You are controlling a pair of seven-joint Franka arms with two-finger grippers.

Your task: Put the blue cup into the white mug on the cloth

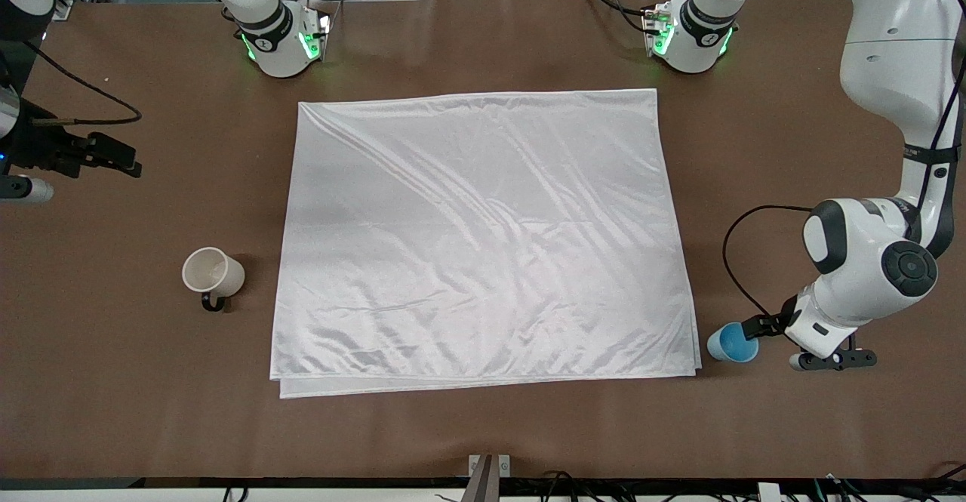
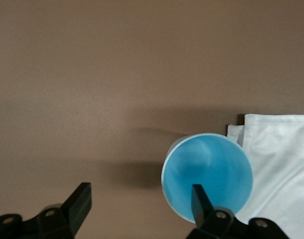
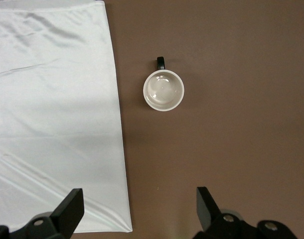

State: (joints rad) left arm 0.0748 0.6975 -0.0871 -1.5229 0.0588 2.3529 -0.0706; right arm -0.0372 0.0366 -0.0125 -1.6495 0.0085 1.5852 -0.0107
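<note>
Clearly the left gripper (image 2: 137, 204), jaws spread above the upright blue cup (image 1: 732, 342) beside the cloth (image 1: 483, 238), is nearer than the open right gripper (image 3: 137, 206) high over the white mug (image 1: 213, 272).

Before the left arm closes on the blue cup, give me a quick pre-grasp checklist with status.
1. Blue cup upright, mouth up, on the bare table beside the cloth corner: ok.
2. Left gripper at the cup, jaws apart, both fingers still above the rim: not ok yet.
3. Cup actually gripped: not ok, jaws not clamped on the wall.
4. White mug upright and empty: ok.
5. Mug on the cloth: not ok, it stands on bare table toward the right arm's end.
6. Right gripper open, above the table by the cloth edge, moving: ok.
</note>
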